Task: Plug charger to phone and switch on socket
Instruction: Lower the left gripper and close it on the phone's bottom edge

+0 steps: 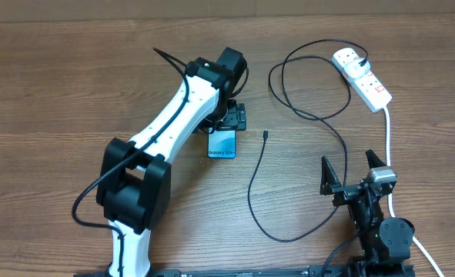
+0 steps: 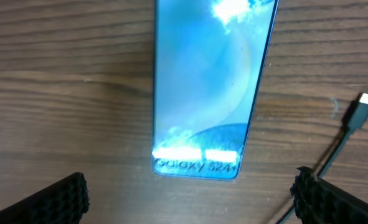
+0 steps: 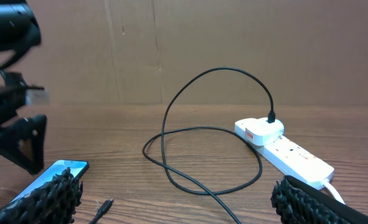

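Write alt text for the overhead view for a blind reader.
The open left gripper hangs over a blue-screened Galaxy phone on a wooden table. The black charger cable's loose connector tip lies just right of the phone; its other end reaches the white power strip. The right gripper is open.

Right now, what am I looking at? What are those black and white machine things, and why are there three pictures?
Those are two robot arms at a wooden table. Each one ends in a gripper with two fingers, like a pinching hand. One picture looks down from above. The other two come from little cameras on the wrists, so you see black fingers at the bottom corners.

On the table lie a phone, a long black charger cable and a white power strip. The cable's small tip lies loose beside the phone. Its other end goes into a white plug on the strip.

The left gripper hangs open above the phone. The right gripper is open too. Nothing is held.
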You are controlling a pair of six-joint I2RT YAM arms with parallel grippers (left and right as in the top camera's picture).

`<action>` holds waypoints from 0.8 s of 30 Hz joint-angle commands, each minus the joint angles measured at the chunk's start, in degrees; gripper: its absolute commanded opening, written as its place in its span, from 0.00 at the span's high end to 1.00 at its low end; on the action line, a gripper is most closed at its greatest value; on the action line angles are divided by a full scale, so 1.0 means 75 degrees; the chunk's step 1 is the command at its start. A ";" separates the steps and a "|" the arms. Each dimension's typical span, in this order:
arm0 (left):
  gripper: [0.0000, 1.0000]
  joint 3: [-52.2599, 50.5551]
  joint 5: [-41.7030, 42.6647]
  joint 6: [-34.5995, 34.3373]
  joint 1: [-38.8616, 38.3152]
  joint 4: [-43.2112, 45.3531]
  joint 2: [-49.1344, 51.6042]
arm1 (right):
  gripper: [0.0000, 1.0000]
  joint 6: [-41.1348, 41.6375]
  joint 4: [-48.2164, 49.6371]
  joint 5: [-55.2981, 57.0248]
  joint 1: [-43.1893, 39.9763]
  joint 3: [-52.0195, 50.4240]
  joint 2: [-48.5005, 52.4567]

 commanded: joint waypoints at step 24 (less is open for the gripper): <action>0.00 0.0020 0.0017 0.0694 0.0146 0.1032 0.0866 | 0.00 -0.0035 0.0029 0.0102 0.0029 -0.0079 -0.0061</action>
